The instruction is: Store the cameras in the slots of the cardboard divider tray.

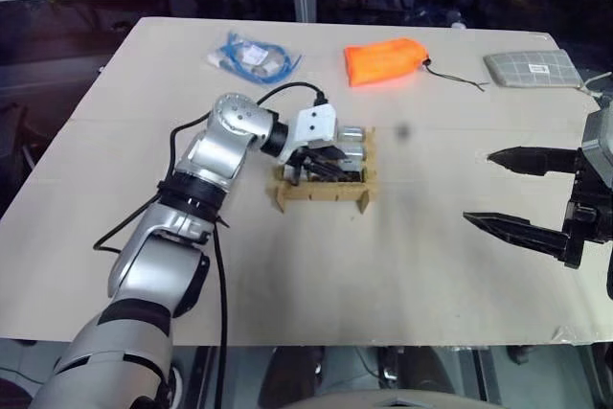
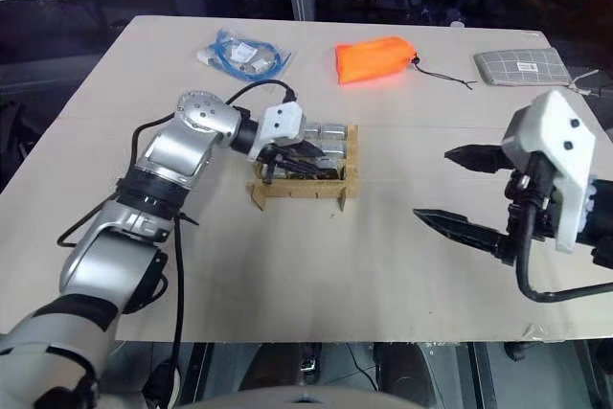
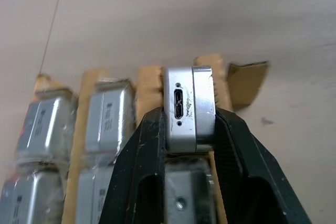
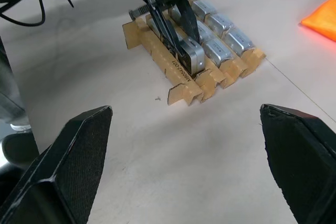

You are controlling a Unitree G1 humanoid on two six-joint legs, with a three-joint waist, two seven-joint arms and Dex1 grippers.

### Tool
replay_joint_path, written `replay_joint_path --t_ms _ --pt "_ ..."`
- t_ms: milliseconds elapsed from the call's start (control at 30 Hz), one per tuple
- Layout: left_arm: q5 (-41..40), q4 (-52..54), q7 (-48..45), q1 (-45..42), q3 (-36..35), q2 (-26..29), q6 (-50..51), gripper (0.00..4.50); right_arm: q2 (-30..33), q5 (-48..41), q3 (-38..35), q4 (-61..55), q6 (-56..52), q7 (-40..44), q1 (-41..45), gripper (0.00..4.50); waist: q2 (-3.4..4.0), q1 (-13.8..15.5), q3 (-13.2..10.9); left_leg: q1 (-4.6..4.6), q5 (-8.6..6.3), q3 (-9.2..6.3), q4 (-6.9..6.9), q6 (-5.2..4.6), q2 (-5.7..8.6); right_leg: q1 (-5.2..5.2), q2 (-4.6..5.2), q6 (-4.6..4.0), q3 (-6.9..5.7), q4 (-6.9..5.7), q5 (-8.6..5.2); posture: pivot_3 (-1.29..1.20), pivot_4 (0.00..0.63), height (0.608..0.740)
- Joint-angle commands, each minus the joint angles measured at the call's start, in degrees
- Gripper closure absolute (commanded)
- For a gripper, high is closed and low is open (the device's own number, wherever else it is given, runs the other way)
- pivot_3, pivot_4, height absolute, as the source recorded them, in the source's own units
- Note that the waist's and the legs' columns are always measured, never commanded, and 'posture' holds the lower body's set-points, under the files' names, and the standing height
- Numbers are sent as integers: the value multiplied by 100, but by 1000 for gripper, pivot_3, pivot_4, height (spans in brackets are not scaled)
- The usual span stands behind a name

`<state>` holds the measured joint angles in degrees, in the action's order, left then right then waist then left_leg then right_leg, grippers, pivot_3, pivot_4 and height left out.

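The cardboard divider tray [image 1: 322, 195] sits mid-table, and several silver-grey cameras [image 3: 105, 115] stand in its slots. My left gripper [image 1: 322, 164] hangs over the tray, shut on one camera [image 3: 189, 107] whose port face looks up at the wrist view. That camera [image 4: 193, 56] is at the tray's corner slot on the right arm's side, low among the cardboard strips. Well to the right of the tray, above bare table, my right gripper [image 1: 508, 189] is open and holds nothing. Its fingers [image 4: 79, 150] frame the tray [image 4: 181, 77] from a distance.
At the table's far side lie a bagged blue cable [image 1: 251, 56], an orange fabric bag [image 1: 385, 60] with a cord, and a flat grey checked pouch [image 1: 532, 68] near the right corner. The left arm's black cable loops over the table to the tray's left.
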<state>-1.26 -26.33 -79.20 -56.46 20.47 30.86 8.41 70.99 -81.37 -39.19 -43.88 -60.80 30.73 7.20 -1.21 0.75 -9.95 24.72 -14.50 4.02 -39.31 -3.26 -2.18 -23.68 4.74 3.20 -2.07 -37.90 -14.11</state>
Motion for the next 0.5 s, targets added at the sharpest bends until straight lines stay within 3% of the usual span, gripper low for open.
replay_joint_path --t_ms 33,167,400,500 --pt "49 45 62 -43 -97 28 -10 3574 128 -61 -82 7 143 -22 71 18 0 0 0 0 0 0 0 0 0 0 0 0 0 0 0 0 150 740" --pt "31 135 -60 -20 -71 74 102 3574 191 -73 -68 48 158 -18 90 18 0 0 0 0 0 0 -2 0 -1 0 0 0 0 -1 0 0 150 740" --pt "-184 164 50 -144 -337 29 417 686 251 -97 1 80 195 -44 110 0 0 8 0 1 0 0 -3 0 -1 0 1 0 0 0 0 0 150 740" --pt "-564 246 114 -235 -797 100 774 686 215 -38 20 83 198 -38 51 0 0 4 0 3 0 -1 -4 0 -1 0 2 1 0 0 0 0 150 740"
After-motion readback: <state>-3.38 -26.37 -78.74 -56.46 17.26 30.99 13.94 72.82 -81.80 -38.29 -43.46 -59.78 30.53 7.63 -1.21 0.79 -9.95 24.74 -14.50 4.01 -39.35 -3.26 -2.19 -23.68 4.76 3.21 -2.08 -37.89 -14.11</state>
